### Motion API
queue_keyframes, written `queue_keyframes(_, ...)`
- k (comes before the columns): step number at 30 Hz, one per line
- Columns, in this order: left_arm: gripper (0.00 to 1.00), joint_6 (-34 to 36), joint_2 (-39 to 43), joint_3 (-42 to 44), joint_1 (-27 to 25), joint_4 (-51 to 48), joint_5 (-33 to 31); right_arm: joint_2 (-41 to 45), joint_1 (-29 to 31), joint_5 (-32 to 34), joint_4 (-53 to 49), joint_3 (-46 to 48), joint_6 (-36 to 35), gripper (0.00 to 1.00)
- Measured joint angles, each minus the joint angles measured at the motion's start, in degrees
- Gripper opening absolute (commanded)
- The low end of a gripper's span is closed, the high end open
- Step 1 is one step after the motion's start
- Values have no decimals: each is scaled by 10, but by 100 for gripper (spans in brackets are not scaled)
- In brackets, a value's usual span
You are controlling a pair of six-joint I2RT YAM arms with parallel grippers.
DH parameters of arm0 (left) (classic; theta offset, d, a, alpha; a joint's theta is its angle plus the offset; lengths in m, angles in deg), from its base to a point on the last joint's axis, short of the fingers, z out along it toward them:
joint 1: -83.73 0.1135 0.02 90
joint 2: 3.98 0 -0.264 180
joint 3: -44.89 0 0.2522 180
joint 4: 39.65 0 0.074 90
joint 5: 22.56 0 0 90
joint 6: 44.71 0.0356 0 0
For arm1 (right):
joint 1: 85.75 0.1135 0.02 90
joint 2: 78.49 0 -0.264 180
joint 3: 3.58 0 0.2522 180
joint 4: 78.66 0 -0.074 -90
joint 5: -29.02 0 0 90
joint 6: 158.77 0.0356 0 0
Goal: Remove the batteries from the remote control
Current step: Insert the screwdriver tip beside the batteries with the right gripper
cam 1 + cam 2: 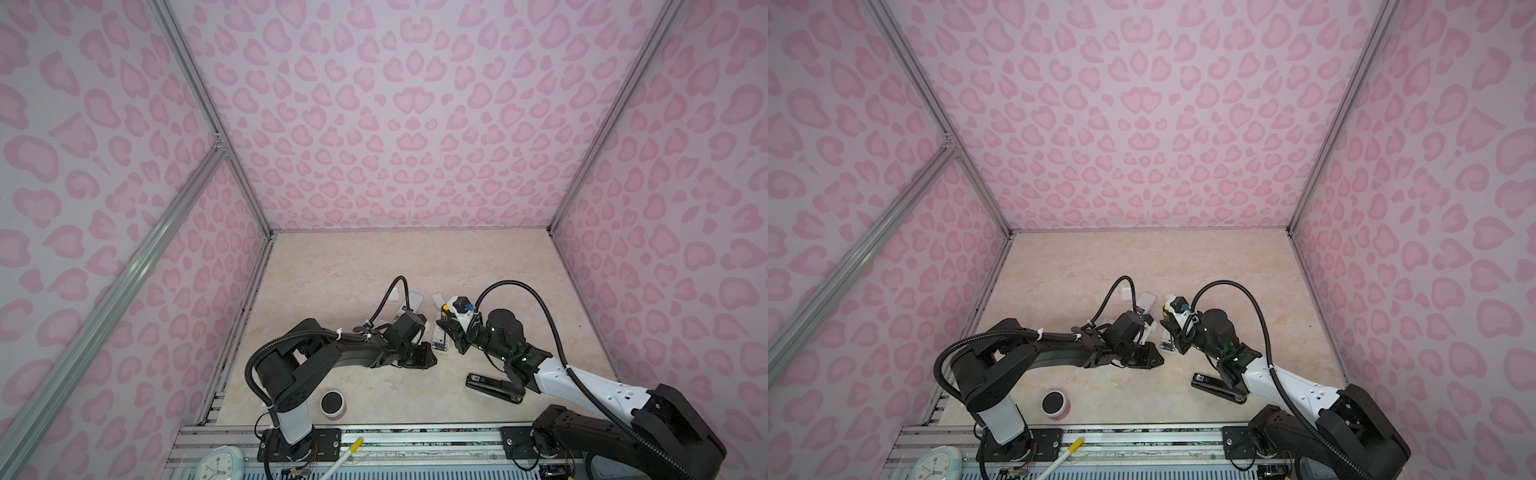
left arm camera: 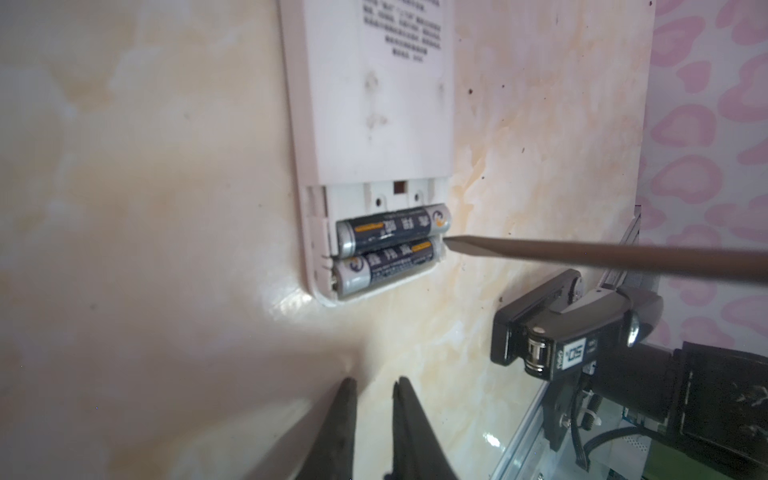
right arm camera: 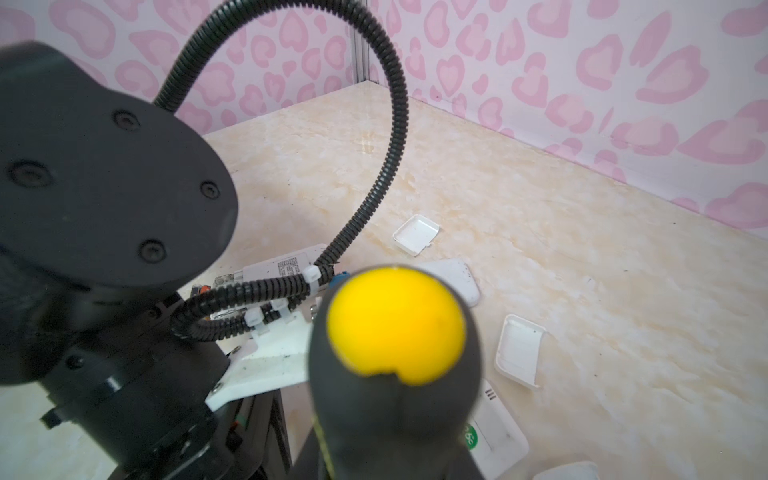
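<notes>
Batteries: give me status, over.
Left gripper: jaws narrowly apart, empty, short of remote. Right gripper shut on screwdriver, tip at end of batteries. Both seated in open compartment. Stapler lies clear.

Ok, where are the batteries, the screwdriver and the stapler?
batteries (image 2: 390, 230): left wrist view, dark label of the upper of the two.
screwdriver (image 2: 602, 257): left wrist view, middle of the metal shaft.
stapler (image 1: 492, 386): in a top view, middle of its black body.
</notes>
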Motion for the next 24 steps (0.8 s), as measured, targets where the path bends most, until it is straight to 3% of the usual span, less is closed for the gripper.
queue_keyframes(11, 20, -14, -14, -13, 29, 12, -16, 43, -21, 74, -61, -3, 12, 0)
queue_keyframes(24, 22, -13, -24, -30, 53, 19, -29, -24, 6, 53, -3, 14, 37, 0)
